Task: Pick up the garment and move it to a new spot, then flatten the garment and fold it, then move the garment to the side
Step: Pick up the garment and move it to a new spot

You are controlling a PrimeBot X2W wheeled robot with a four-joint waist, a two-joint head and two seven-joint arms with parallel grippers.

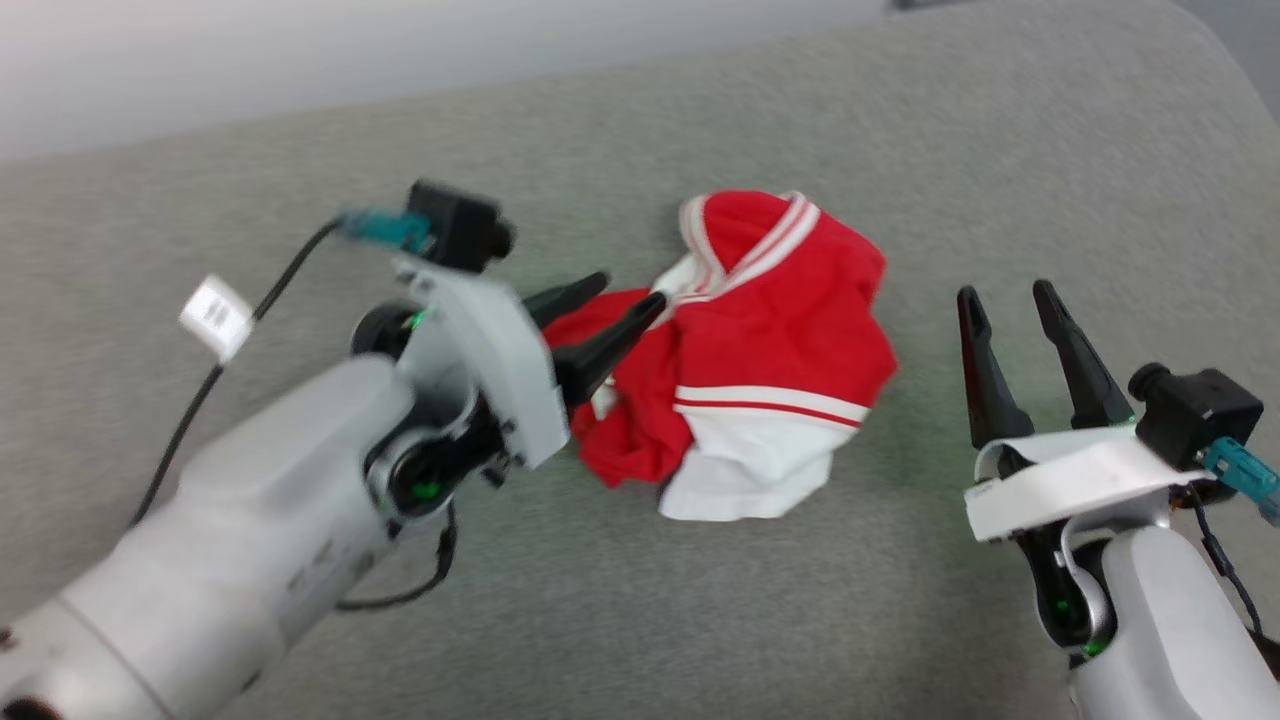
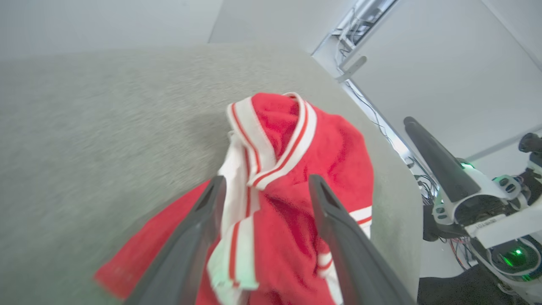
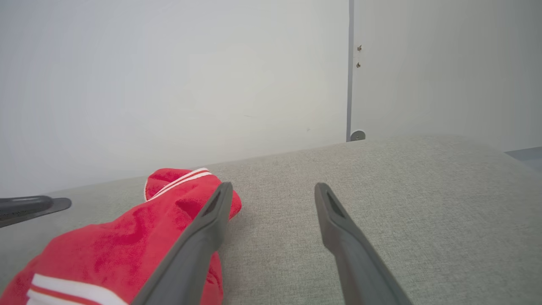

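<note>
**Loose garment (image 1: pixel 780 330) crumpled; flatten and fold outstanding**

Near: left gripper (image 1: pixel 630 292) jaws spread wide, tips over the garment's left edge, cloth loose between them, nothing pinched. Near: right gripper (image 1: pixel 1005 292) jaws apart and empty, beside the heap's right side, not touching. Mid: garment mounded on the grey padded surface (image 1: pixel 700 580), collar trim (image 1: pixel 745 245) on the far side. Judgement: relocation possibly done; flattening, folding and the side move all remain

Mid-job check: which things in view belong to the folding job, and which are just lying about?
Job:
- red jersey, crumpled in a heap
- left gripper, open, at the jersey's edge
- right gripper, open, apart from it

Just there:
- grey fabric surface under it all
- white tag on the left arm's cable
</note>
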